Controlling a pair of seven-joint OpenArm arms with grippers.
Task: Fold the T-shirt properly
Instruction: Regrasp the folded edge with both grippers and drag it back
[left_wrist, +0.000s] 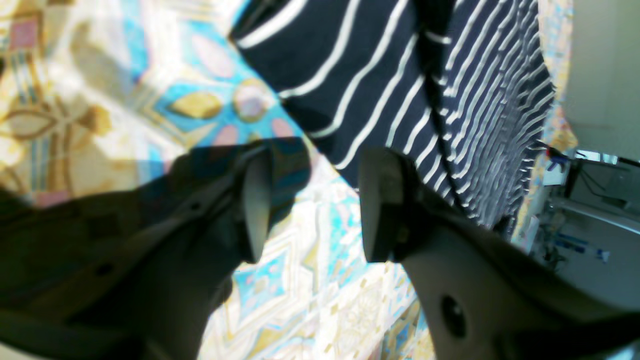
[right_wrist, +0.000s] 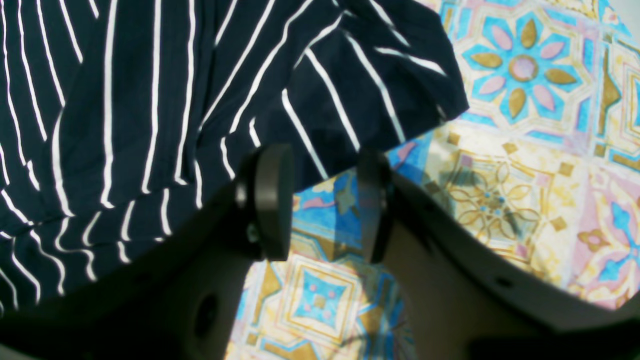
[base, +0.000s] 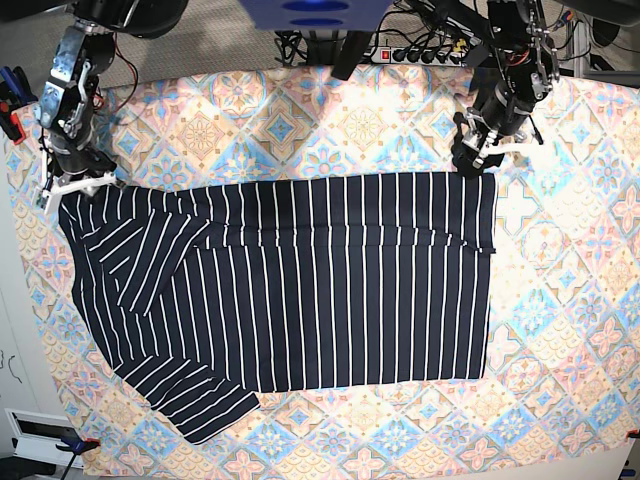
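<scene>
The T-shirt (base: 300, 290) is dark navy with thin white stripes and lies spread flat on the floral tablecloth (base: 560, 300), one sleeve folded in at the left. My left gripper (base: 477, 162) hovers at the shirt's far right corner. In the left wrist view it (left_wrist: 317, 210) is open and empty over the cloth, with the shirt's edge (left_wrist: 380, 75) just beyond its fingertips. My right gripper (base: 70, 187) is at the shirt's far left corner. In the right wrist view it (right_wrist: 322, 205) is open and empty, right at the shirt's hem (right_wrist: 150, 100).
A power strip (base: 420, 55) and cables lie beyond the table's left edge. A red clamp (base: 12, 112) sits at the left edge. Shelving and equipment (left_wrist: 590, 200) stand beyond the table's side. Bare tablecloth surrounds the shirt on the right and front.
</scene>
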